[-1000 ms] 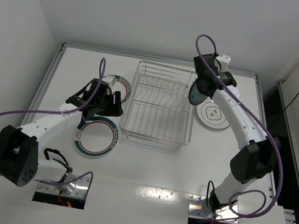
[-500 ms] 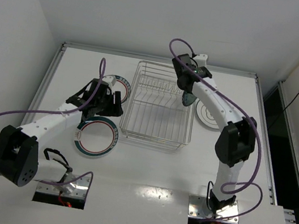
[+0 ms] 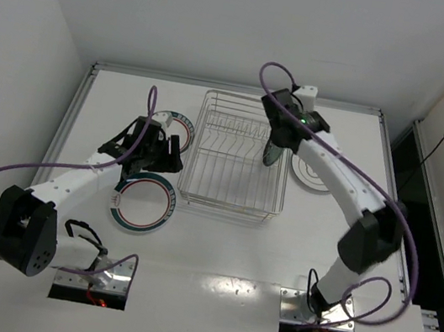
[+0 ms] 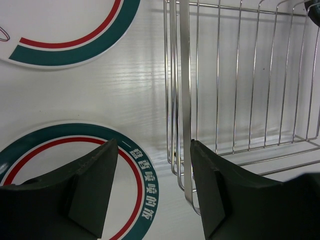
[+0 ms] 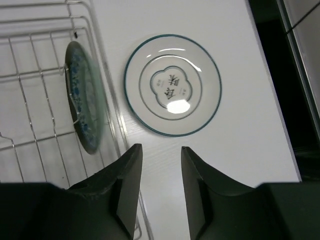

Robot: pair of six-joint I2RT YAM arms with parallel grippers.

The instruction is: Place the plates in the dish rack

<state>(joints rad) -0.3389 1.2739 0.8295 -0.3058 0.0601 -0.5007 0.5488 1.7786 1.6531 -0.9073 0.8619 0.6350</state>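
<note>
Since a second ago your right gripper point(image 5: 160, 155) has carried the teal plate point(image 5: 85, 97) in from over the rack's right rim, and its jaws have parted. That plate now stands on edge inside the rack point(image 3: 223, 209), at the right side about midway between far and near, close against the right wall; whether it touches the wall or a prong you cannot tell. The right fingers are a modest gap apart with bare table point(image 5: 165, 20) and the rack's right rail showing between them, and they hold nothing. They hang above the rack's right edge, with the teal plate to their left.

Just right of the rack, the dark-rimmed plate point(image 5: 172, 85) lies flat on the table, partly under your right arm in the top view.

Left of the rack, two ringed plates lie flat: the far one point(image 4: 70, 30) and the near one point(image 4: 45, 160), close together. Your left gripper point(image 4: 152, 150) hovers over the near one's right edge, beside the rack's near-left corner. Its jaws are about half open and empty, just as before.
</note>
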